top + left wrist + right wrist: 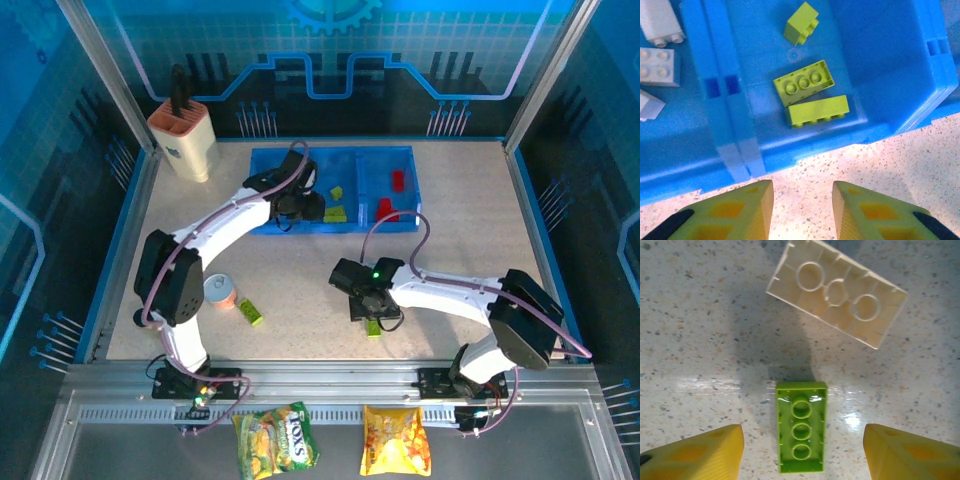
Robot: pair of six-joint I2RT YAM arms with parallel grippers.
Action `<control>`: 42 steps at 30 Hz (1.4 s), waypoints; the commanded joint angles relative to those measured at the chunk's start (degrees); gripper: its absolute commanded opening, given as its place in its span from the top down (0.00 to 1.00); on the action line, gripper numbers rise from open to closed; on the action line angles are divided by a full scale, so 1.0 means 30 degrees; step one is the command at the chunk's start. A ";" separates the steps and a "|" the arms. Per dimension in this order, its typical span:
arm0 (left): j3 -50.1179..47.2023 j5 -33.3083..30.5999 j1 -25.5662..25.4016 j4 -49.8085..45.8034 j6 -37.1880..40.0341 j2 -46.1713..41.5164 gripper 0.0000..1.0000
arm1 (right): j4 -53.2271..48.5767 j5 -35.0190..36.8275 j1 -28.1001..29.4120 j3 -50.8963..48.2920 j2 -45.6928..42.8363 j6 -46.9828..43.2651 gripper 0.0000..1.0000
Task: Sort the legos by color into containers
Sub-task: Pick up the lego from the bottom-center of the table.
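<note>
Plainly the right gripper (pixel 803 432) is lined up for a pick. Its fingers stand wide apart on either side of a green brick (pixel 801 440) that lies studs-down on the table (pixel 700 315). They touch neither side of it, so the gripper has hold of nothing yet. The brick's long side runs between the fingers, which should let them close across its narrow width. A cream brick (pixel 837 300), also upside down, lies just beyond at an angle, apart from the green one and outside the fingers' path. From above, this gripper (pixel 365 308) sits at the near middle of the table.

The left gripper (pixel 802 189) hangs over the near edge of the blue tray (pixel 830 142), partly open, and empty. Beyond it the sorting shows: three green bricks (pixel 803 82) lie in the middle section, white bricks (pixel 657 67) in the section to the left, and red bricks (pixel 398 180) in the right one. Another green brick (pixel 250 312) lies on the near left of the table beside a small can (pixel 219 290).

The table is pale, speckled and glossy enough to mirror the lights, so a nudged brick may slide. Blue patterned panels (pixel 330 40) on metal posts (pixel 105 70) wall the cell. A knife block (pixel 183 140) stands far left, and two snack bags (pixel 275 440) lie on the near rail.
</note>
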 commanded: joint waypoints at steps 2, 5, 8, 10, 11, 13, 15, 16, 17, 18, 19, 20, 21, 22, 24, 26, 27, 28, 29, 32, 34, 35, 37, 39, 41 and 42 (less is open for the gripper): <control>-0.1565 0.0566 0.0231 0.0981 -0.0405 -0.1688 0.63 | 0.0984 -0.0532 0.0195 -0.0369 0.0524 0.0614 0.35; -0.2395 0.1042 0.0198 0.1313 -0.0623 -0.2227 0.63 | 0.1169 -0.0564 0.0201 -0.0607 0.0850 0.0646 0.37; -0.3207 0.1135 0.0219 0.1424 -0.0742 -0.2752 0.63 | 0.1294 -0.0615 0.0185 -0.0886 0.1034 0.0701 0.38; -0.3611 0.1055 0.0200 0.1454 -0.0749 -0.3004 0.63 | 0.1403 -0.0643 0.0184 -0.1046 0.1071 0.0786 0.39; -0.3783 0.1031 0.0199 0.1467 -0.0749 -0.3112 0.63 | 0.1483 -0.0677 0.0184 -0.1051 0.1071 0.0804 0.40; -0.4111 0.1053 0.0195 0.1468 -0.0806 -0.3262 0.63 | 0.1599 -0.0758 0.0184 -0.1051 0.1130 0.0817 0.41; -0.4410 0.1038 0.0196 0.1517 -0.0880 -0.3422 0.63 | 0.1646 -0.0773 0.0169 -0.1593 0.1243 0.0841 0.44; -0.4544 0.1031 0.0200 0.1528 -0.0917 -0.3501 0.63 | 0.1631 -0.0796 0.0184 -0.1633 0.1291 0.0877 0.45; -0.4656 0.1031 0.0187 0.1527 -0.0924 -0.3590 0.63 | 0.1683 -0.0802 0.0184 -0.1694 0.1349 0.0892 0.45; -0.4783 0.1009 0.0207 0.1528 -0.0924 -0.3669 0.63 | 0.1732 -0.0829 0.0188 -0.1773 0.1379 0.0947 0.46; -0.4860 0.1020 0.0207 0.1528 -0.0969 -0.3757 0.63 | 0.1762 -0.0827 0.0184 -0.1862 0.1408 0.1018 0.47; -0.4964 0.0976 0.0190 0.1528 -0.0974 -0.3829 0.63 | 0.1815 -0.0849 0.0196 -0.1929 0.1423 0.1093 0.47; -0.5032 0.0976 0.0195 0.1526 -0.0955 -0.3891 0.63 | 0.1856 -0.0904 0.0213 -0.2014 0.1423 0.1137 0.47; -0.5071 0.0994 0.0203 0.1528 -0.0981 -0.3957 0.63 | 0.1930 -0.0934 0.0206 -0.2079 0.1423 0.1192 0.48; -0.5170 0.0927 0.0200 0.1499 -0.0952 -0.4056 0.63 | 0.1998 -0.0963 0.0238 -0.2213 0.1408 0.1258 0.50; -0.5251 0.0914 0.0206 0.1499 -0.0982 -0.4175 0.63 | 0.1998 -0.0958 0.0285 -0.2196 0.1394 0.1259 0.52; -0.5285 0.0870 0.0203 0.1475 -0.0963 -0.4255 0.63 | 0.1998 -0.0971 0.0272 -0.2190 0.1394 0.1258 0.54; -0.5324 0.0863 0.0188 0.1468 -0.0976 -0.4321 0.63 | 0.1961 -0.0970 0.0271 -0.2118 0.1379 0.1207 0.55; -0.5397 0.0829 0.0184 0.1469 -0.0983 -0.4431 0.63 | 0.1939 -0.0934 0.0299 -0.2070 0.1364 0.1174 0.56; -0.5617 0.0727 0.0193 0.1498 -0.1008 -0.4726 0.63 | 0.1810 -0.0830 0.0301 -0.1812 0.1408 0.1010 0.60; -0.5813 0.0686 0.0209 0.1556 -0.0998 -0.4953 0.63 | 0.1634 -0.0774 0.0312 -0.1530 0.1480 0.0894 0.61; -0.5907 0.0657 0.0208 0.1542 -0.1012 -0.5066 0.63 | 0.1547 -0.0729 0.0331 -0.1392 0.1511 0.0836 0.61; -0.6131 0.0603 0.0204 0.1550 -0.0983 -0.5302 0.63 | 0.1390 -0.0658 0.0352 -0.1265 0.1569 0.0733 0.63; -0.6390 0.0505 0.0181 0.1500 -0.1011 -0.5568 0.63 | 0.1297 -0.0578 0.0390 -0.0645 0.1599 0.0622 0.63; -0.6689 0.0474 0.0184 0.1447 -0.1081 -0.5830 0.62 | 0.1267 -0.0545 0.0389 -0.0310 0.1671 0.0450 0.64; -0.6899 0.0460 0.0201 0.1425 -0.1125 -0.5996 0.62 | 0.1195 -0.0504 0.0367 -0.0085 0.1741 0.0345 0.64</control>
